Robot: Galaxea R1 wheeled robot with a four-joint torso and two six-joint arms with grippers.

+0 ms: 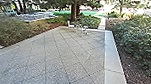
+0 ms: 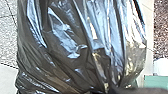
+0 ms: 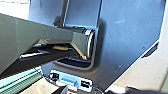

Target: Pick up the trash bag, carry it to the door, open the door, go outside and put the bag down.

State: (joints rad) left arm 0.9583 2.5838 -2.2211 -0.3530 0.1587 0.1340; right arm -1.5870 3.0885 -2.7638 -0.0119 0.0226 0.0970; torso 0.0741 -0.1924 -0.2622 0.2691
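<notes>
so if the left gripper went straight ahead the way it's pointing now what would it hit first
Most likely the black trash bag: it lies across the middle of the left wrist view and looks close, though its distance is hard to judge. Paving shows past its edge.

The left gripper (image 2: 107,91) is closed around its gathered load, as best the blur lets me judge. The left wrist is turned so that its camera looks downward. The right wrist is turned so that its camera faces the robot's own body. There, a thick, straight-sided bar (image 3: 22,37) runs to a round joint (image 3: 89,45) with a bright ring around its end. The bar has an angled opening in its side. The joint sits at a recess with a rounded rim (image 3: 98,47), within a wide, dark plate (image 3: 130,37). Near the recess, a small pale-blue fitting (image 3: 67,82) has dark slots at both ends.
</notes>
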